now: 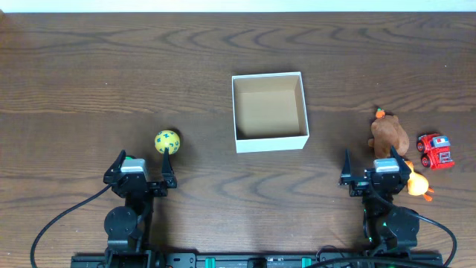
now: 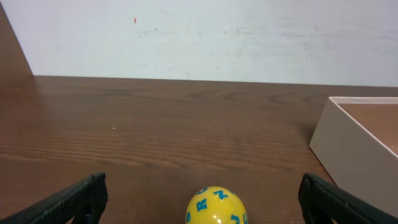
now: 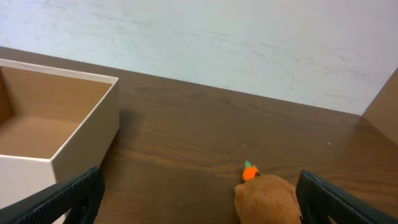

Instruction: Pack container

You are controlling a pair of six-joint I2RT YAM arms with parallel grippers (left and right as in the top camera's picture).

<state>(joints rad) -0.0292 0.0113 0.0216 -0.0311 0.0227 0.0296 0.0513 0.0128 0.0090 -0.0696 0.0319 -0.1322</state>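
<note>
The container [image 1: 271, 141], a small square box with white walls and a tan inside, is seen standing open-topped at the middle of the wooden table [image 1: 74, 74], set ahead of both arms and between them, presumably so that either arm can reach it. Nothing is seen inside it, so the packing is judged not yet begun.

The left gripper [image 1: 144, 159] is held well above the table at the near edge with its jaws spread wide and nothing between them. A yellow ball [image 1: 166, 141] printed with blue letters is seen just ahead of it; in the left wrist view the ball is framed low between the two dark fingers [image 2: 74, 200], which suggests it is lined up as that arm's first pick.

The right gripper [image 1: 375, 165] is likewise held well above the table, jaws spread wide and empty. Three toys are clustered on its side: a brown plush toy [image 1: 389, 134] with a small orange piece at its top, a red toy truck [image 1: 435, 152] just beside it, and an orange toy [image 1: 419, 184] seen from overhead close to the gripper's outer finger. Whether that toy is touched by the finger cannot be told. The brown toy is seen low in the right wrist view, offset toward the right finger.

The toys are laid out well apart from the box, apparently so that each side's load falls to the nearer arm.
</note>
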